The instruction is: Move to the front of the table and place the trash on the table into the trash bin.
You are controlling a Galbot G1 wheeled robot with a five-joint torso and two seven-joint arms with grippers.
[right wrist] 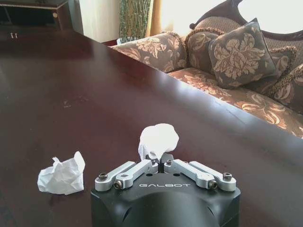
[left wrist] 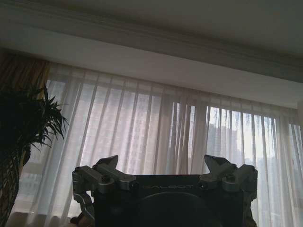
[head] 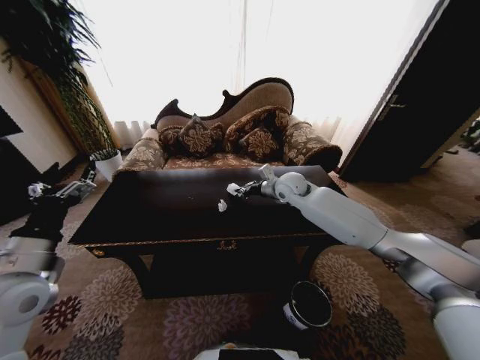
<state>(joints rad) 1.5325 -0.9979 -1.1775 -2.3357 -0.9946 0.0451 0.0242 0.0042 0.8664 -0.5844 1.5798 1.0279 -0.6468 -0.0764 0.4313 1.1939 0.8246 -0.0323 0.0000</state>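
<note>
Your head camera looks forward and down from above the near edge of the table [head: 150,210], taking in its whole top, the sofa [head: 232,135] behind it and the trash bin [head: 309,304] on the carpet close below. Your right wrist camera sits low, just above the tabletop [right wrist: 94,94], facing across it toward the same sofa [right wrist: 227,56]. Your left wrist camera points upward, off the table, at the curtains [left wrist: 165,137] and ceiling [left wrist: 189,19].

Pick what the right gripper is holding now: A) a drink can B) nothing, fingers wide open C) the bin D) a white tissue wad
D: in the right wrist view the right gripper is pinched shut on a white tissue wad above the table, with a second paper scrap lying beside it.
</note>
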